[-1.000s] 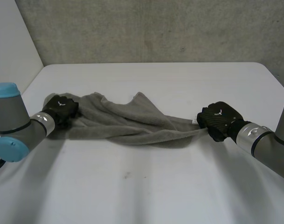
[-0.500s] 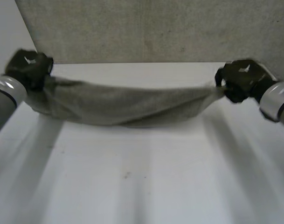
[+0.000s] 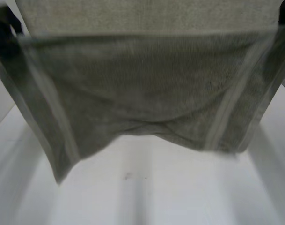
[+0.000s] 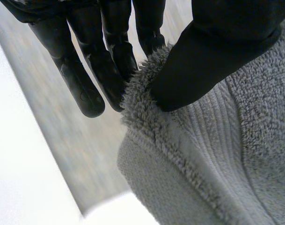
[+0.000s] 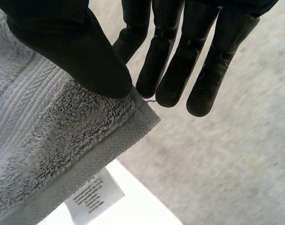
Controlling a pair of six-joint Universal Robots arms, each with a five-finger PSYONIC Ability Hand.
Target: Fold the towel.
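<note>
The white table (image 3: 147,201) shows as a bare, smooth stretch on the side nearest the camera in the head view. A small dark speck (image 3: 127,176) sits on its surface near the middle, with a fainter mark just beside it. The grey towel (image 3: 142,89) hangs spread in front of the table's far part and hides it. Whether the towel's lower edge touches the surface cannot be told.

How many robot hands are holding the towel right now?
2. The left hand pinches one upper corner of the towel; the right hand pinches the other, by its white label.
</note>
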